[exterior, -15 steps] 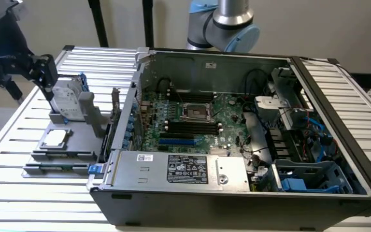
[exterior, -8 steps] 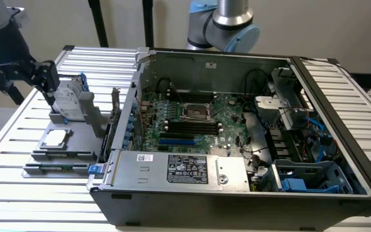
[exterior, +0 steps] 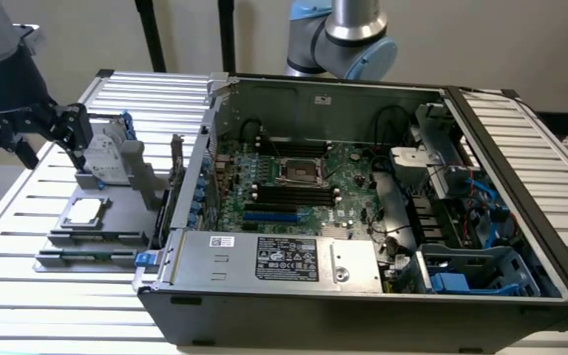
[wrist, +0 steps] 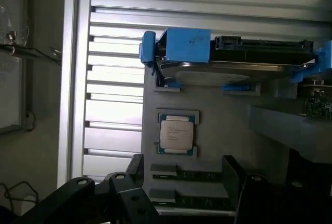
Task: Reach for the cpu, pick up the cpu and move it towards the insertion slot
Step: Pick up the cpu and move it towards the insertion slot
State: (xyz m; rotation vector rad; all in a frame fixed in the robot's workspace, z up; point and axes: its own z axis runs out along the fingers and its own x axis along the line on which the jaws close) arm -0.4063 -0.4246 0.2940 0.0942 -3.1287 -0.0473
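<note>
My pincer (exterior: 52, 146) hangs released over the ribbed metal bench (exterior: 8, 222), near the cpu (exterior: 85, 211), a flat silvery square in a grey cradle (exterior: 97, 237); the shiny-framed insertion slot (exterior: 299, 171) lies well apart.

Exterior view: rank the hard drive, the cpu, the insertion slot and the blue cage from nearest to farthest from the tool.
1. hard drive, standing right beside the tool.
2. cpu, lying flat on the grey holder, toward the picture's lower edge.
3. insertion slot, mid-board inside the case.
4. blue cage, in the case's corner at the exterior view's right.
</note>
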